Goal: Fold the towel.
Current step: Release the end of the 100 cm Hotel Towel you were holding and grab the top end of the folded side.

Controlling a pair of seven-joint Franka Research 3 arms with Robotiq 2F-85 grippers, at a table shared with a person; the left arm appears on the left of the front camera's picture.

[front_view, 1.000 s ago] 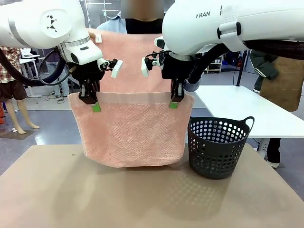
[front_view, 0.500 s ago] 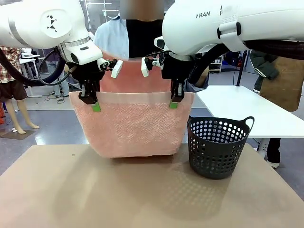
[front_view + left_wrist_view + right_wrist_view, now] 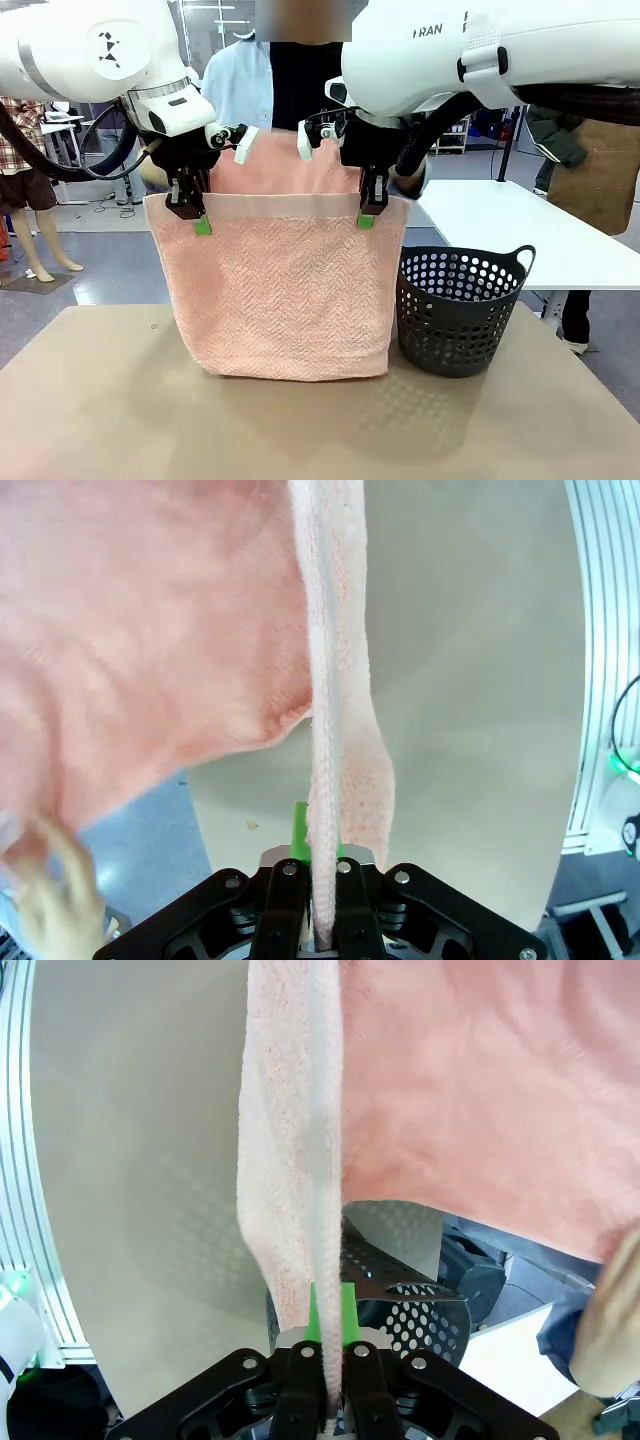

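I see my left hand [image 3: 200, 222] and my right hand [image 3: 366, 217] up in the air over the tabletop [image 3: 120, 420]. Both are at the same height, with a wide gap between them. Each one is pinched tight on the top edge of the towel [image 3: 290, 300], the left hand near one top corner and the right hand near the other.

The pink towel hangs down flat from my two hands like a sheet. Its bottom edge comes down to the tabletop. I cannot tell if it touches. A paler band runs along the top edge, from one hand to the other. Behind my hands, more pink cloth goes up toward the person [image 3: 290, 95] on the far side.

From the left wrist, I see the edge of the towel squeezed between my two fingers, with a green pad [image 3: 299, 830] beside it. The rest of the cloth spreads out to one side. A blurry bit of the person's fingers [image 3: 55, 910] shows low in the corner, close to the cloth.

From the right wrist it is the same: the towel edge runs straight into my closed fingers.

A dark basket [image 3: 460, 310] with holes stands on the tabletop, just beside the towel on my right.
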